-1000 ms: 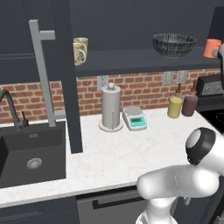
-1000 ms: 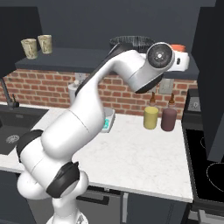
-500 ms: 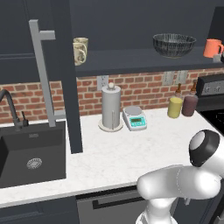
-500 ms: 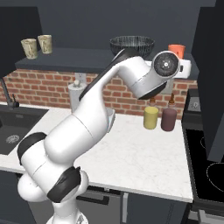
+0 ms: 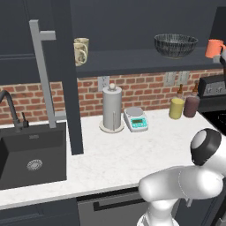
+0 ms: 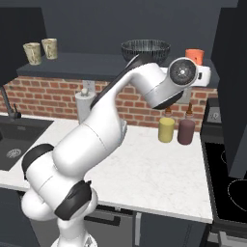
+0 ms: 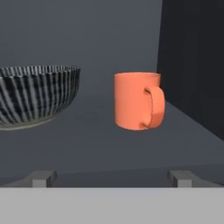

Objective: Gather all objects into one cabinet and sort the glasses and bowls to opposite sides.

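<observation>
A smooth orange mug [image 7: 138, 101] with a loop handle stands on the dark cabinet shelf [image 7: 109, 148], just right of a wide, black, pale-ribbed bowl [image 7: 37, 94]. Spread fingers [image 7: 43, 178] hold nothing. Below: white marbled tabletop [image 5: 114, 150], red brick wall [image 5: 145, 88].

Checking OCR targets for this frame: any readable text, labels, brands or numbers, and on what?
None readable.
Kitchen scale: its display is lit but too small to make out any digits.
Yellow bottle and dark bottle: no labels visible.
Orange mug, ribbed bowl, beige cups: patterns or plain, no lettering.
</observation>
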